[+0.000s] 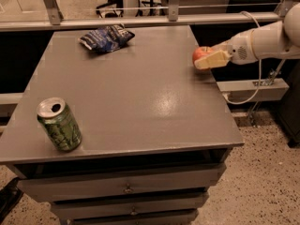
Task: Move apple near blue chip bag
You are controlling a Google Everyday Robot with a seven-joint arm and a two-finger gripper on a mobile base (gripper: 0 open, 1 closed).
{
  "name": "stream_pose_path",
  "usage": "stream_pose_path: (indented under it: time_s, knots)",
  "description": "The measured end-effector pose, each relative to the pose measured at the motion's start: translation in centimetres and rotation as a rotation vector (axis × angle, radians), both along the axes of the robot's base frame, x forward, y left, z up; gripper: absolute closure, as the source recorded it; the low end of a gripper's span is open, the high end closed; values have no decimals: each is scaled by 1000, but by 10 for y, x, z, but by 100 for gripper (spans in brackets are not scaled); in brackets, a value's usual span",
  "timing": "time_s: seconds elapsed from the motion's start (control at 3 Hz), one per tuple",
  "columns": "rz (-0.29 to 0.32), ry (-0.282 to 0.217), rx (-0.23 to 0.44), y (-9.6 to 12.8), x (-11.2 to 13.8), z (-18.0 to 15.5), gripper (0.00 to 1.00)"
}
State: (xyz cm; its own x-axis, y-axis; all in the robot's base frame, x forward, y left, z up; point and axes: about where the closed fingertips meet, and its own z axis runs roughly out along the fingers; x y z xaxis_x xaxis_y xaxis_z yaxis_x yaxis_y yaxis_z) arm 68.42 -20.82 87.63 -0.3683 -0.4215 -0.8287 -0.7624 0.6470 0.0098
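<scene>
The apple [201,53], red-orange, is at the table's right edge, between the jaws of my gripper [200,60]. The gripper reaches in from the right on a white arm and is closing on the apple; one cream finger [212,60] crosses the apple's front and hides its lower part. The blue chip bag [106,37], crumpled dark blue foil with white markings, lies flat at the far left-centre of the table, well apart from the apple and gripper.
A green soda can [59,124] stands upright near the front left corner of the grey table [140,102]. Drawers sit below the table front. A metal rail [140,20] runs behind the table. A white cable [248,95] hangs to the right.
</scene>
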Motion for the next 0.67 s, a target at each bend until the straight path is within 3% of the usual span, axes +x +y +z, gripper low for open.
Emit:
stream_pose_path:
  time_s: [0.33,0.67]
  knots:
    - [25,-64,23,1,-10,29,88]
    - [29,-61,24,3,-9,27,100]
